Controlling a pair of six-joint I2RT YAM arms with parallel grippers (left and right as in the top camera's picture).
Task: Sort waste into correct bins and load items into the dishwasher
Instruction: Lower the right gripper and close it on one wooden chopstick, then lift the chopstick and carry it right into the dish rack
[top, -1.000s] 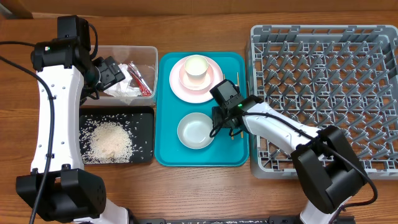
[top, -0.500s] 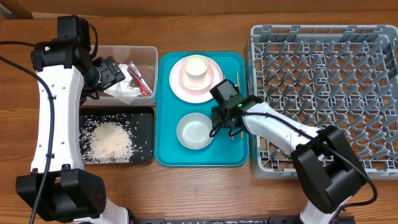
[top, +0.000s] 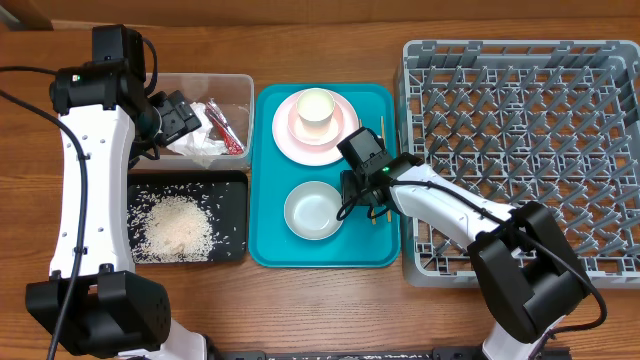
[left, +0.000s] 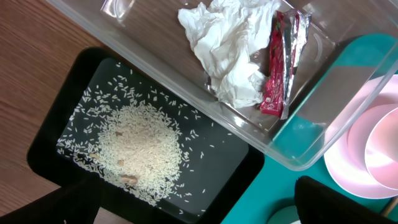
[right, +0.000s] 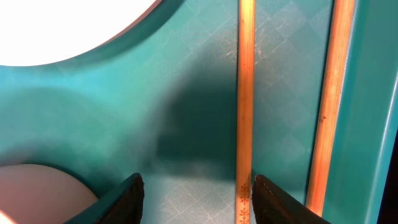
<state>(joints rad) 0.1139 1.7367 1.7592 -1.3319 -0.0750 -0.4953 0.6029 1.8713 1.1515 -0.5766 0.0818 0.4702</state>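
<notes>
Right wrist, two chopsticks (right: 245, 93), one teal tray (right: 186, 93)

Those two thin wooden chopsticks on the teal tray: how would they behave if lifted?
Probably stiff and very light: the chopsticks are slim, straight wood. Lying flat on the smooth teal tray, they offer little to pinch and might slide or roll. One lies beside the tray's raised edge, so it is likely awkward to reach.

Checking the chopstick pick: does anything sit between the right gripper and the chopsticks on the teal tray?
Nothing visible. The right gripper hangs over bare teal tray; one chopstick lies along one finger's inner edge, the other chopstick outside it.
</notes>
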